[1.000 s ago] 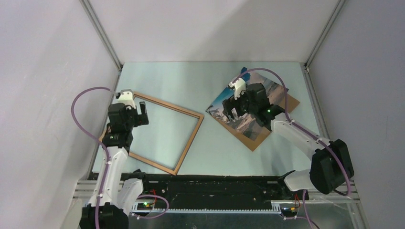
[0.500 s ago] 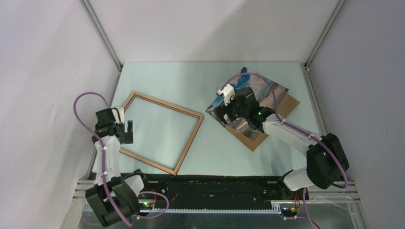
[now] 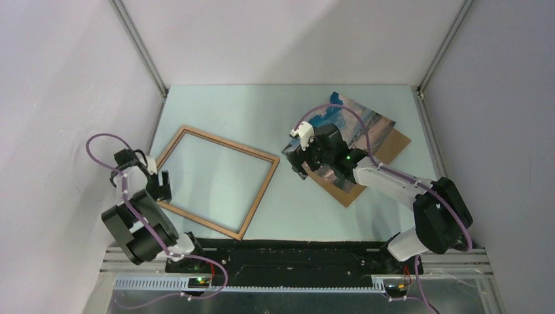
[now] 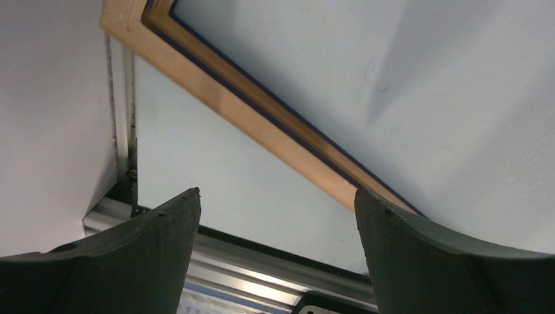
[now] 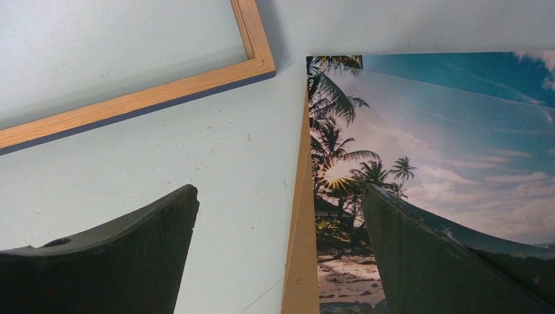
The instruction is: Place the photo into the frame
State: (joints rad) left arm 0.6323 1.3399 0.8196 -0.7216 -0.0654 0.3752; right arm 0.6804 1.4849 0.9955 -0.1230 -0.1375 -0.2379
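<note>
The frame lies flat at the left of the table, wood-brown face up, empty inside. Its rail shows in the left wrist view and the right wrist view, with a dark blue underside edge. The photo, a beach print, lies face up on a brown backing board at the right. My right gripper is open over the photo's left edge, its jaws either side of the board's edge and the photo. My left gripper is open and empty by the frame's near-left rail.
The enclosure's left wall stands close beside my left gripper. A metal rail runs along the table's near edge. A bare strip of table separates the frame from the backing board.
My left arm has drawn back and down toward the near left, off the frame's left corner. My right gripper has slid left across the photo to its left edge.
</note>
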